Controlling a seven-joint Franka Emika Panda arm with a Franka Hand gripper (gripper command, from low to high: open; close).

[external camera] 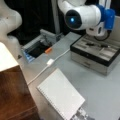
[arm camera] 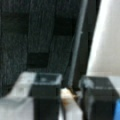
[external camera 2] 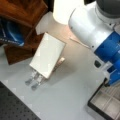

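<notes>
- The hand (arm camera: 65,93) shows in the wrist view, its two dark fingers (arm camera: 46,92) nearly closed.
- In a front view, the arm hangs over an open compartmented case (external camera: 96,53) at the tabletop's (external camera: 100,87) right.
- A white notebook (external camera: 61,96) lies well apart, nearer left.

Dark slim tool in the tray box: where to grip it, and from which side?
Probably its middle, from straight above, fingers across its thin width. The dark tool lies flat along a shallow compartment of the tray box, whose walls would block a side approach. The gripper is nearly closed.
</notes>
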